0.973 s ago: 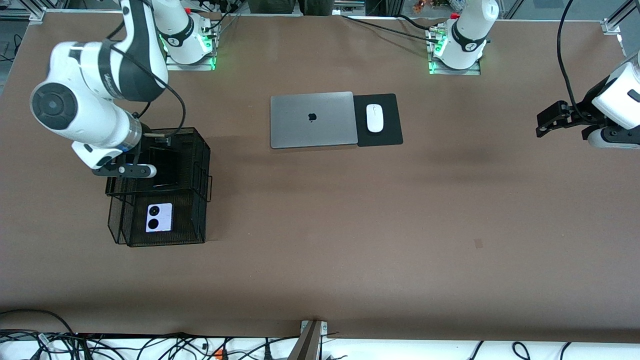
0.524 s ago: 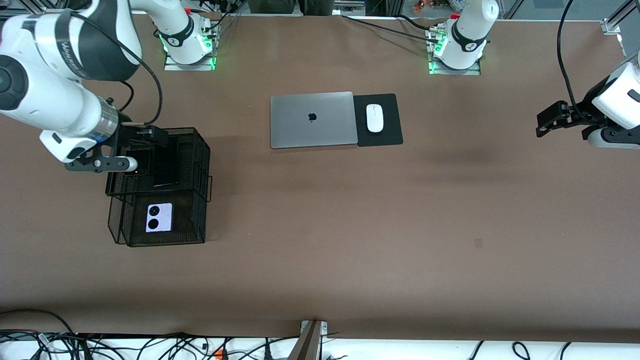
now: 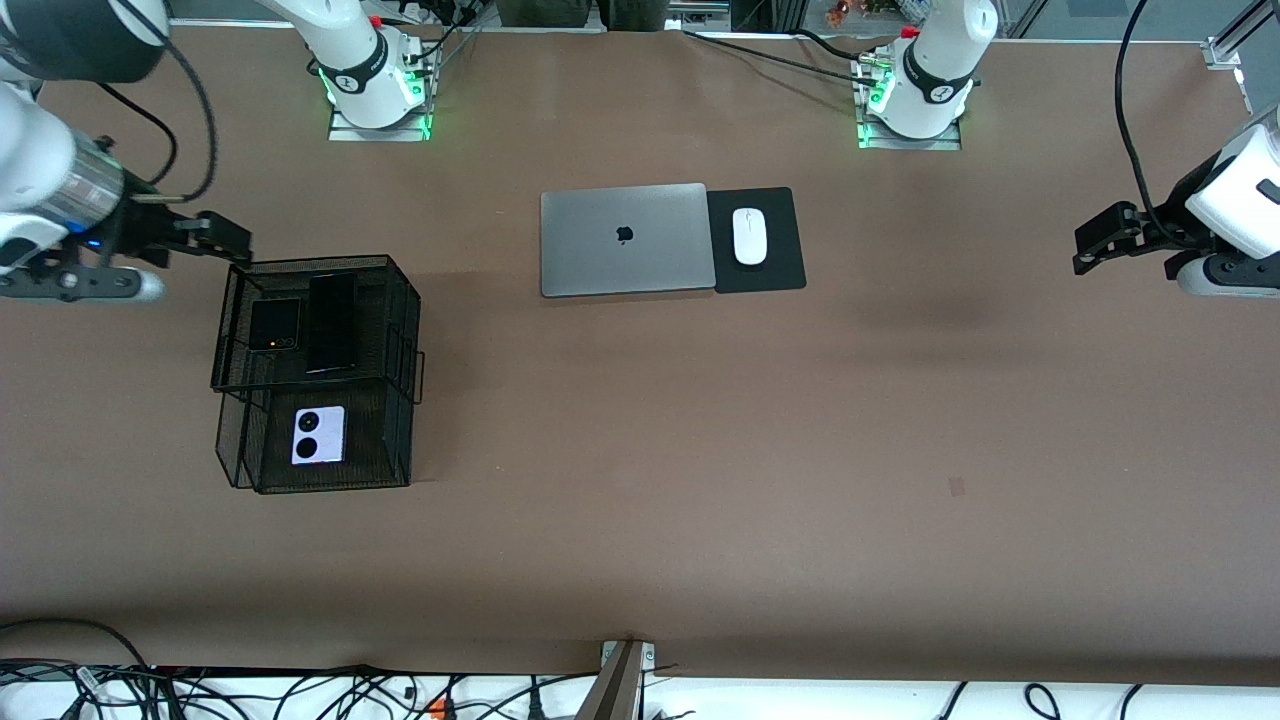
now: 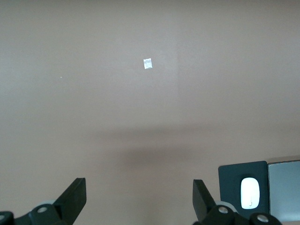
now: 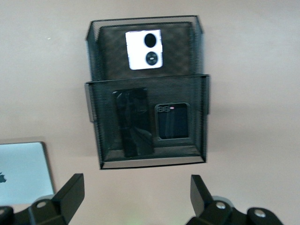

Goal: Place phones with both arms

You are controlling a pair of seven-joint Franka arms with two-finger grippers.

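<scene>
Long black phone (image 3: pixel 331 322) lies lengthwise toward camera.

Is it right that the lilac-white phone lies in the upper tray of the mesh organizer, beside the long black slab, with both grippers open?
Not quite. The lilac-white phone lies alone in the lower tray of the mesh organizer. The small black phone is beside the long black slab, as the front view shows. The left gripper and right gripper are open.

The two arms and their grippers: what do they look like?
Both arms are glossy white with black bands, on bases lit green. Black cables trail along them. The right gripper and left gripper are black, with two flat fingers each.
</scene>
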